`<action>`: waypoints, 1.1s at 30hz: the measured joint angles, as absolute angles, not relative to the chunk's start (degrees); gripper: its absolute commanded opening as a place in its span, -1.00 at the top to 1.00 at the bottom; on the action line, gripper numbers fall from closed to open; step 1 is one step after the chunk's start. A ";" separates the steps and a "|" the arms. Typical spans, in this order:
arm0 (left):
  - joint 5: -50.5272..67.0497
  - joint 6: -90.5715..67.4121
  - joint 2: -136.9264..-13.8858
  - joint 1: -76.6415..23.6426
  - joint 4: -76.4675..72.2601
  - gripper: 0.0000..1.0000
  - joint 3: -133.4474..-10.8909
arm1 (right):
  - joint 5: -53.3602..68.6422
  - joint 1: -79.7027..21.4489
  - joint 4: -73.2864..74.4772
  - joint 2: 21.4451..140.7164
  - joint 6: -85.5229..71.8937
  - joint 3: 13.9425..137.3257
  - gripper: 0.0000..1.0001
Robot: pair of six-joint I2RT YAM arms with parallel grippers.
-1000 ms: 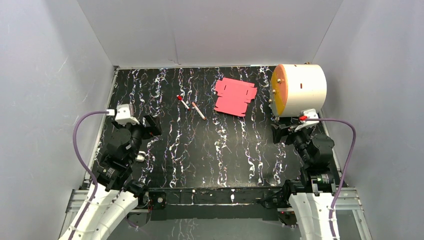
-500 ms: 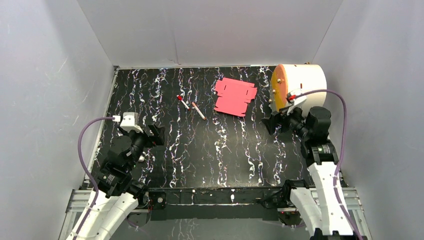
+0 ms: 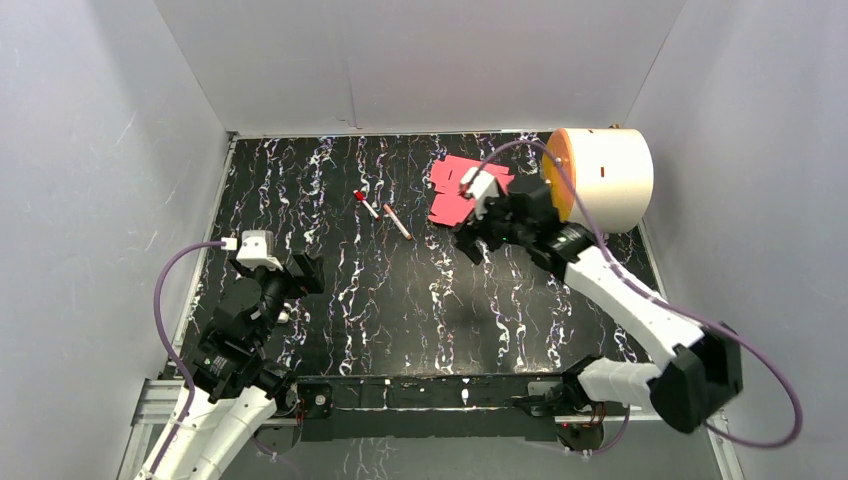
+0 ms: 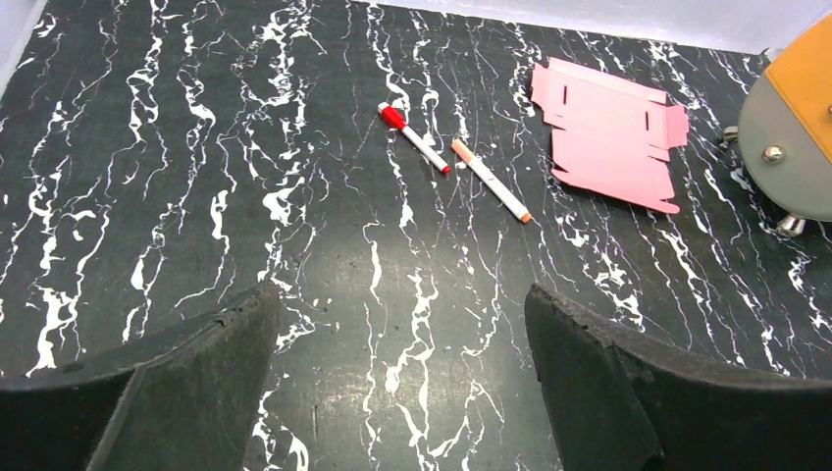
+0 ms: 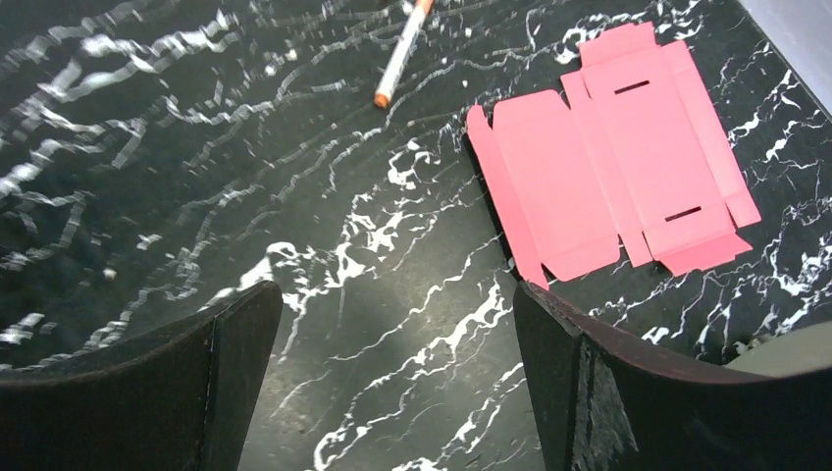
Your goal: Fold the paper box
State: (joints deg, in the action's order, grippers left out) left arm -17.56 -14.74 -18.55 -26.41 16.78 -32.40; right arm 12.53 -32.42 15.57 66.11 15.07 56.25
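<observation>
The paper box is a flat red-pink die-cut sheet [image 3: 445, 203] with flaps and slits, lying at the back right of the black marbled table. It also shows in the right wrist view [image 5: 608, 177] and the left wrist view [image 4: 613, 132]. My right gripper [image 3: 470, 240] is open and empty, above the table just near-left of the sheet, its right finger [image 5: 589, 383] close to the sheet's near corner. The right wrist hides part of the sheet from above. My left gripper [image 3: 305, 272] is open and empty at the near left, far from the sheet.
Two thin pens, one red-capped [image 3: 367, 204] and one orange-tipped [image 3: 397, 221], lie left of the sheet. A big white cylinder with an orange face [image 3: 605, 180] stands right of the sheet at the back right. Grey walls enclose the table.
My right arm has swung out from beside the cylinder, forward and left, to the near edge of the pink sheet. My left arm has barely shifted. The sheet has not moved.
</observation>
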 measured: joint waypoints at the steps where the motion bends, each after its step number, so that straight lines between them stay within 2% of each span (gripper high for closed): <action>1: -18.09 -14.76 -18.55 -26.50 16.80 -0.83 -32.40 | 10.87 -34.13 15.51 68.55 16.75 57.08 -0.92; 10: -20.45 -14.79 -18.57 -27.31 17.19 -0.84 -32.40 | -4.27 -41.08 13.69 84.79 31.38 58.48 -0.80; 17: -21.21 -14.81 -18.81 -27.62 17.17 -0.83 -32.40 | -15.44 -43.97 4.89 91.79 40.60 58.24 -0.67; 23: -21.63 -14.79 -19.29 -27.90 17.17 -0.83 -32.36 | -19.88 -44.12 -3.33 96.95 46.17 58.24 -0.62; 33: -21.69 -14.79 -19.97 -27.99 17.12 -0.83 -32.32 | -21.39 -44.71 -8.80 104.75 53.82 58.24 -0.55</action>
State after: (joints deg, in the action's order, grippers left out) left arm -21.69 -14.79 -19.97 -27.99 17.12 -32.32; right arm -21.39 -44.71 -8.80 104.75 53.82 58.24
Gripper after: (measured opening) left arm 0.916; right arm 0.784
